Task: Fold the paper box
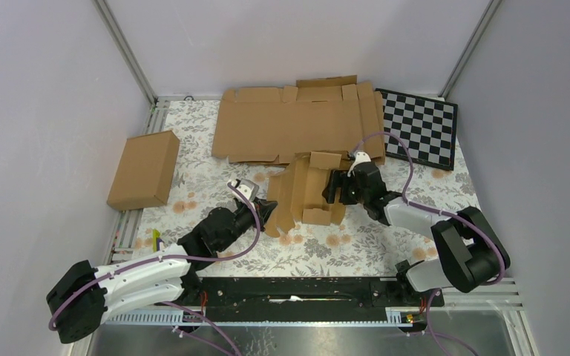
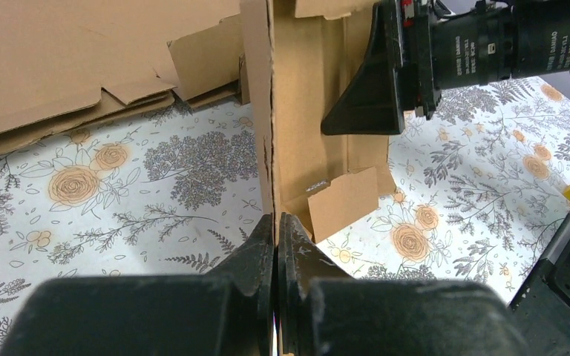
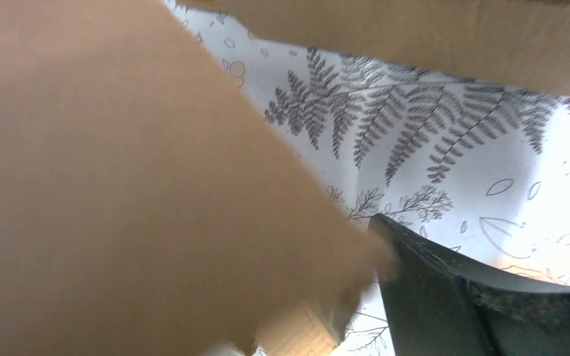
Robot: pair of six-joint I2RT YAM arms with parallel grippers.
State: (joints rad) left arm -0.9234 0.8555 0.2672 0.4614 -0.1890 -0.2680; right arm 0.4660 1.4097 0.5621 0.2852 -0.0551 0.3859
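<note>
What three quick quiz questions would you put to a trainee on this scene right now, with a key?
1. True or false: the left end effector is shut on an edge of the small box.
2. What lies at the far right, beside the flat cardboard sheets? A) a checkerboard B) a roll of tape C) a cup
3. Fill in: seen from the top camera, the closed carton lies to the ___ of the flat cardboard sheets.

Key: 1 true; 2 A; 3 left.
</note>
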